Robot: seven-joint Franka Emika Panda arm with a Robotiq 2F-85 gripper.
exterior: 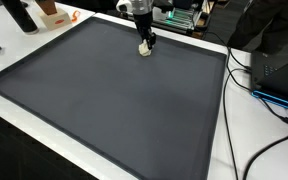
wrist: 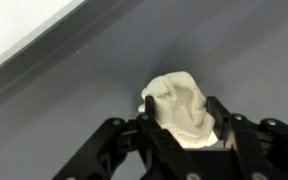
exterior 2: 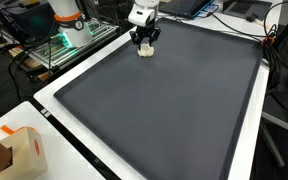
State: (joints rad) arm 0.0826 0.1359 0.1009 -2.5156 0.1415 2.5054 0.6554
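The jaws stand on either side of a pale, cream-coloured lump [wrist: 179, 100]. In the wrist view the black fingers [wrist: 224, 122] flank it at nine and three o'clock. They sit tight beside its flanks, but I cannot tell whether they are pressing on it or only bracketing it. The gripper [wrist: 184, 122] enters that view from six o'clock, and the lump bulges up past the fingertips toward twelve.

The lump rests on a dark grey mat [wrist: 234, 40]. In both exterior views the gripper [exterior: 145, 41] [exterior 2: 146, 41] points straight down, with the lump [exterior: 144, 49] [exterior 2: 145, 51] under its fingertips on the mat's surface. The lump's shape is crumpled and uneven; what it is made of is too small to tell.

The lump lies near the far edge of the mat [exterior: 114, 100], at about twelve o'clock from the mat's centre in an exterior view, and at roughly eleven o'clock on the mat [exterior 2: 174, 100] in an exterior view.

A white table border [exterior: 222, 130] [exterior 2: 52, 100] frames the mat, and a strip of it shows at ten o'clock in the wrist view [wrist: 24, 25].

Black cables [exterior: 246, 80] trail off the table at three o'clock in an exterior view. A cardboard box [exterior 2: 22, 155] sits at seven o'clock in an exterior view, well apart from the gripper.
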